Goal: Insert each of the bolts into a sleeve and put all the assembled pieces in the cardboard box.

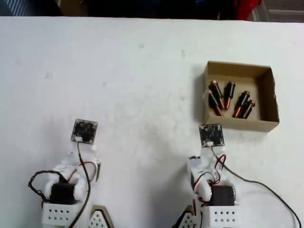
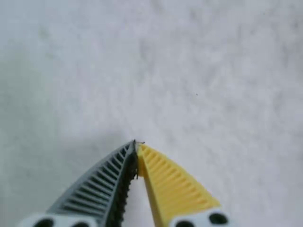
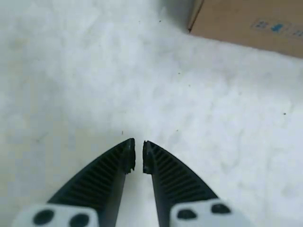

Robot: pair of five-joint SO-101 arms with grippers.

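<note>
While both arms sit folded at my edge of the table (image 1: pixel 142 66), I see mostly its white, faintly mottled surface, bare right up to the cardboard box (image 1: pixel 240 125). Beyond the box, past the table's far edge, the room is a dark strip with something red (image 1: pixel 247 8) at the corner nearest the box and a bluish patch at the corner farthest from it. The box stands open-topped on the table. The right arm (image 1: pixel 212 190) is on its near side, and that arm's small square camera board (image 1: pixel 211 135) is just beside the box's front wall. The left arm (image 1: pixel 71 187) is well apart from the box, out past the right arm. The right gripper (image 3: pixel 138 156) has two black ribbed fingers drawn all but together, with a thin slit between the tips and nothing pinched; it hangs over bare table with a corner of the box near. The left gripper (image 2: pixel 136 145), one finger grey and one yellow, is pressed tip to tip on nothing, over plain table away from the box. Five assembled pieces (image 1: pixel 241 102), dark sleeves with copper-coloured bolts, lie inside the box on its floor. A small blue print (image 3: pixel 277 27) marks the box's outer wall; I cannot read it.
</note>
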